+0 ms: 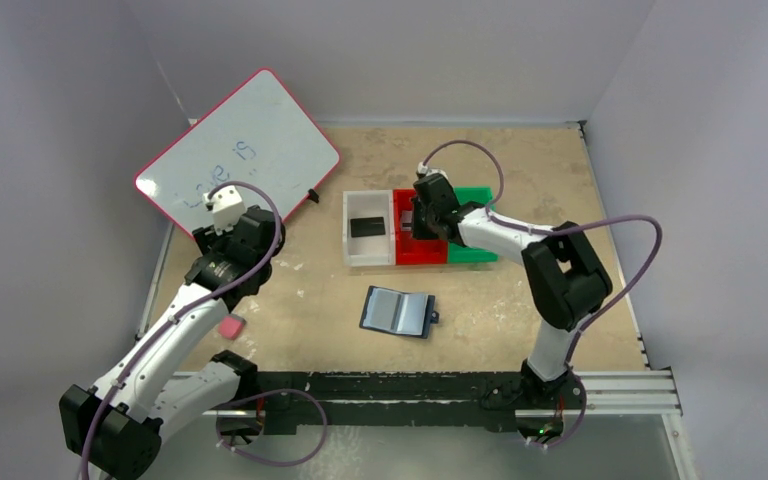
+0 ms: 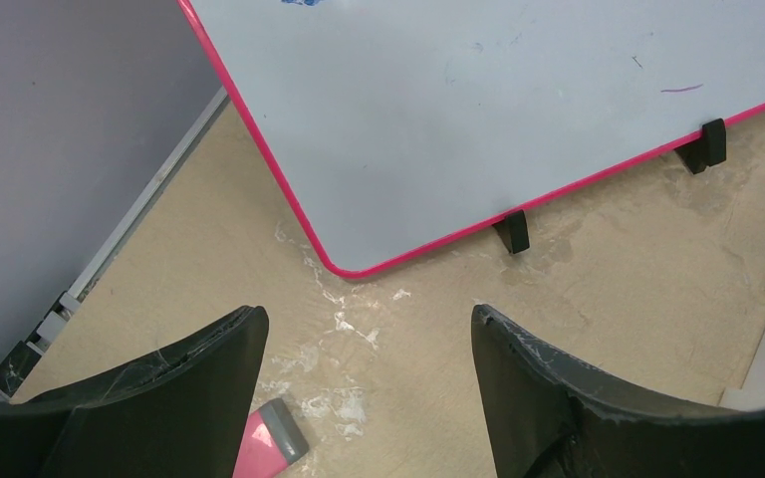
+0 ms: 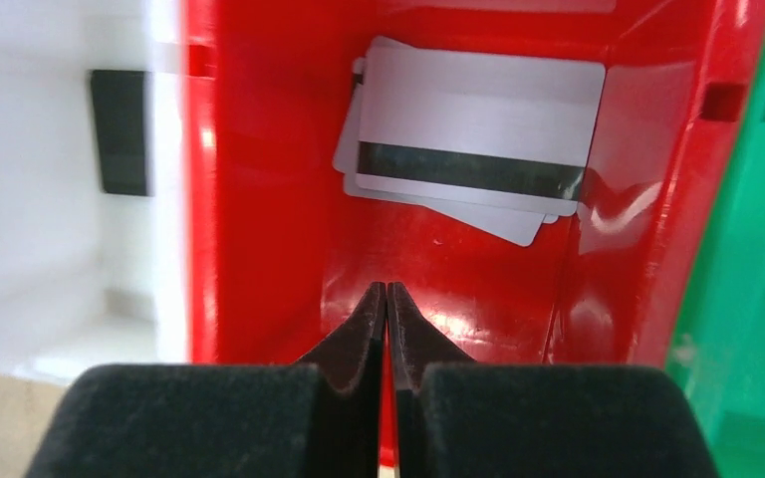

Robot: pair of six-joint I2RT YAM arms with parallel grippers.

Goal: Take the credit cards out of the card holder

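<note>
Right pincer (image 3: 386,299) tips pressed together, nothing between, hanging over red bin (image 3: 259,249). Left pincer (image 2: 369,349) spread wide, empty, near whiteboard (image 1: 240,150). Beige scuffed bench (image 1: 520,310), grey walls around. Card holder (image 1: 398,311) open flat mid-bench, light pockets up. Silver-grey credit cards (image 3: 473,149) stacked in red bin; black card (image 1: 367,226) in white bin (image 1: 355,255); green bin (image 1: 480,253) beside.

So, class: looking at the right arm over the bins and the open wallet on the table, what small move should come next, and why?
Probably lift the right end effector up out of the red bin. Its fingers are shut with nothing between them, and silver-grey cards already lie stacked in the bin, so the drop seems finished. The card holder lies open on the table; whether more cards remain in it is unclear.
</note>
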